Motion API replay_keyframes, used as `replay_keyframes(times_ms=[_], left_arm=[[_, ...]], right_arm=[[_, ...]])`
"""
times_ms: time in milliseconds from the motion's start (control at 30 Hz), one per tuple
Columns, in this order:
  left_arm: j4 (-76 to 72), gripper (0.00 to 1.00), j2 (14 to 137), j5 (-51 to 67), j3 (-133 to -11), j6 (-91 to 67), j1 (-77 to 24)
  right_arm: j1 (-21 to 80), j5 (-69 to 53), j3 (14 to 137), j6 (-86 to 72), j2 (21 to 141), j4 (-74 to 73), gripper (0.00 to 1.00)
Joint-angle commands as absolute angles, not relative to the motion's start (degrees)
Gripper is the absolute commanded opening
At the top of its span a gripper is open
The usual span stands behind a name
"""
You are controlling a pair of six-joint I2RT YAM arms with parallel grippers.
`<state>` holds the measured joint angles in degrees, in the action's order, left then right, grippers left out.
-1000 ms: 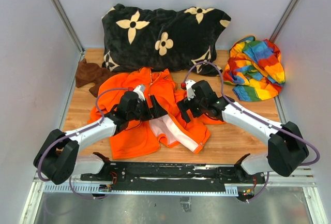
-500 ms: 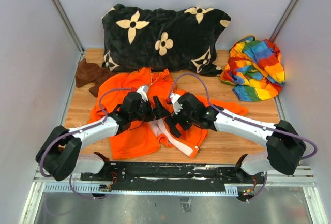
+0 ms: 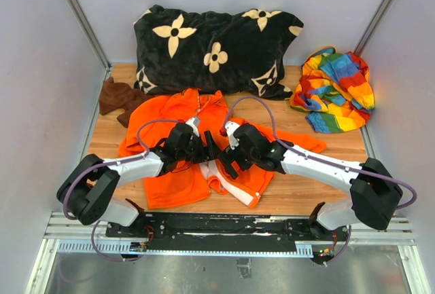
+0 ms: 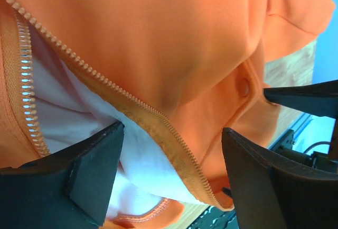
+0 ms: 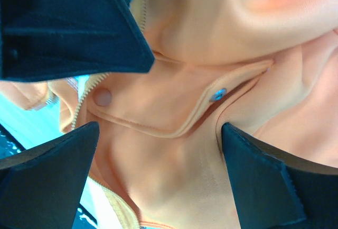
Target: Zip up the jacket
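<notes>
Wood table [image 3: 326,185]: jacket [image 3: 170,185] middle hidden (under left arm [image 3: 132,166], right arm [image 3: 319,161]).

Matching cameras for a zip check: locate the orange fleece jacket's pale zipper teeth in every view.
Top external: pale zipper teeth, a thin line at the orange fleece jacket's upper middle.
Left wrist: diagonal row, upper left to lower right.
Right wrist: left side, curving downward.
Shared landmark: pale pink lining bordering the teeth.

left end effector [image 3: 207,150]: shifted right over jacket [image 3: 170,185] opening | right end effector [image 3: 225,161]: swung left, now just beside it
</notes>
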<state>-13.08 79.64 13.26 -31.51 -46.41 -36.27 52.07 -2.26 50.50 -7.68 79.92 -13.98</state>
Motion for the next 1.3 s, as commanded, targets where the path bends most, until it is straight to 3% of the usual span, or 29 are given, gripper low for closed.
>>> replay_keyframes(times_ms=[0,200,567,733,833,1067,1200,1267], left_arm=[[-13.95,0.77,81.3,10.82,-31.59,-45.47,-36.91],[-10.52,0.67,78.53,6.73,-29.39,-44.55,-36.83],[-3.02,0.61,71.33,1.38,-25.19,-43.55,-36.32],[-1.14,0.61,66.6,1.23,-25.88,-44.54,-36.38],[-2.84,0.69,64.98,3.41,-27.07,-45.96,-36.89],[-5.17,0.77,70.94,2.24,-32.0,-45.64,-38.32],[-7.75,0.75,77.92,2.1,-33.28,-45.38,-38.32],[-9.45,0.69,80.87,2.05,-33.61,-45.02,-38.32]], right_arm=[[52.78,2.81,47.73,-8.58,78.47,-14.45,0.98],[50.19,5.36,44.73,-10.27,78.55,-14.08,0.98],[45.88,6.31,41.41,-11.17,75.0,-14.17,0.98],[45.94,3.82,41.76,-11.28,75.12,-13.67,0.98],[45.99,2.16,41.88,-11.68,75.92,-12.12,0.98],[46.04,1.91,41.69,-12.0,77.3,-10.54,0.98],[45.88,3.01,41.1,-12.0,77.1,-10.07,0.98],[45.8,3.6,40.73,-12.02,76.92,-9.87,0.98]])
